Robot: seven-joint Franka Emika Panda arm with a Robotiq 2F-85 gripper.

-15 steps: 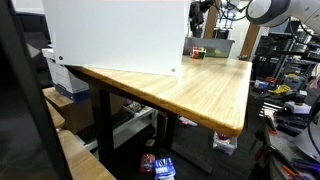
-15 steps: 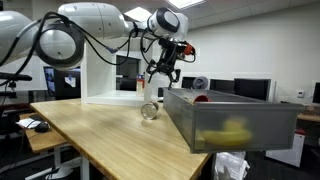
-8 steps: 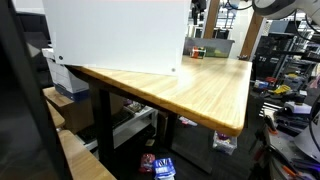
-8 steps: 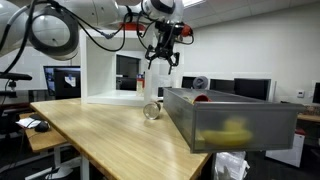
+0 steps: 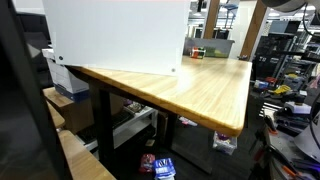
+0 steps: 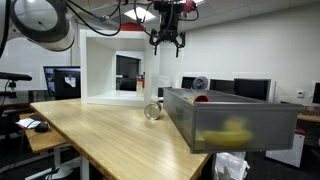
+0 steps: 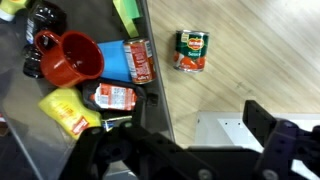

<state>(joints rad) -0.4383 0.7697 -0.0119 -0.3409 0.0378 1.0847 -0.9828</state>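
Lab benches and monitors fill the background, and under my arm runs a pale wooden table (image 6: 95, 135) with a smooth, varnished grain. I have the gripper (image 6: 166, 42) parked high above it, jaws spread wide and holding nothing; in the wrist view (image 7: 190, 150) its dark fingers frame the bottom of the picture.

Straight below the hand and a little ahead of it lies the can (image 7: 192, 51), a short metal cylinder on its side with a glossy green and red label; in an exterior view (image 6: 152, 111) it shows as a small shiny thing on the wood, just beside the bin. To one side of the hand sits the grey bin (image 6: 240, 108), a straight-walled box, matte, probably plastic. Inside it I can see a red mug (image 7: 67, 58) with a handle, a yellow squeeze bottle (image 7: 66, 110), soft-looking, a blue and red packet (image 7: 130, 62), and a flat red-labelled tin (image 7: 114, 96). Behind the hand stands a white open-fronted box (image 6: 112, 65), flat-panelled and rigid.

I judge this a retreat stage: hand raised, nothing picked. The can is the closest free thing, and taking it would mean a long descent, turning the wrist so the fingers straddle the round body across its axis, since it could roll on that slick wood.
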